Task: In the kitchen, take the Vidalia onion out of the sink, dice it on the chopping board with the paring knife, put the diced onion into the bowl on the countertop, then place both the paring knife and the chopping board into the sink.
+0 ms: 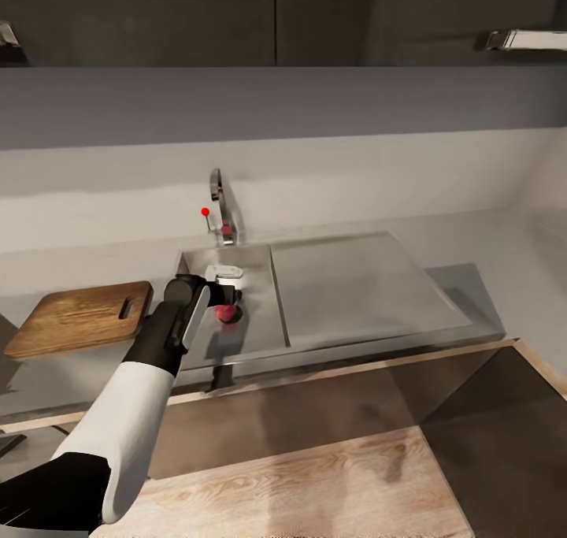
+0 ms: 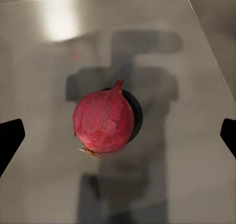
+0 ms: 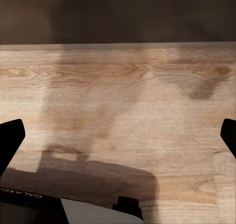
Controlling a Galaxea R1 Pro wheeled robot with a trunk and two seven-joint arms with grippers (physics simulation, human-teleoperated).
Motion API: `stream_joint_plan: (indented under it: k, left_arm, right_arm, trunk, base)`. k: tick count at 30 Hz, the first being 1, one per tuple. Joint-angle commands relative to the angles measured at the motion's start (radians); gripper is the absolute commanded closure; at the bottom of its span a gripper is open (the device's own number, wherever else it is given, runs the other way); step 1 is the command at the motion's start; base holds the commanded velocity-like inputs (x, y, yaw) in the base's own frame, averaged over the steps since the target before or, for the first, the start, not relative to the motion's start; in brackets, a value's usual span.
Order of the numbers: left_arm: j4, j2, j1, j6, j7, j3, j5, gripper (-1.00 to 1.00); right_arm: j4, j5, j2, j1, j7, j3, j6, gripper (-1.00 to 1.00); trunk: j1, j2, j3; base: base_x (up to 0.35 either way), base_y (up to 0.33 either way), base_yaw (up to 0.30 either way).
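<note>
Onion point(image 2: 103, 121) loose on sink point(image 1: 260, 329) floor, between spread left fingers point(image 2: 11, 138).

Dim, soft shadows, slight blur

I count one onion point(image 2: 103, 121), red-skinned, lying in one steel sink point(image 1: 260, 302). One chopping board point(image 1: 83, 317) sits on the surface point(image 1: 488, 239) beside it. One tap point(image 1: 220, 203) stands behind the basin. Of my own hands, I count one left hand point(image 1: 223, 295) over the sink and one right hand point(image 3: 118, 135) above the wooden floor point(image 3: 128, 91).
</note>
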Motion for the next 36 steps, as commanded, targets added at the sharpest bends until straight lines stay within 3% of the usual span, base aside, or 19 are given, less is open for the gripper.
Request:
stream_joint_plan:
  k: [1, 36]
  left_arm:
    - [-0.001, 0.0, 0.0, 0.004, 0.005, -0.001, 0.001, -1.0]
    - [0.038, 0.001, 0.0, 0.004, 0.004, -0.001, 0.001, -1.0]
  right_arm:
    - [0.001, -0.004, 0.0, -0.001, 0.004, 0.002, -0.003, -1.0]
    - [0.001, -0.004, 0.0, -0.001, -0.001, 0.002, -0.003, -1.0]
  trunk:
    - [0.0, -0.001, -0.003]
    - [0.0, -0.001, -0.059]
  base:
    - [0.0, 0.0, 0.0]
    - [0.074, 0.0, 0.0]
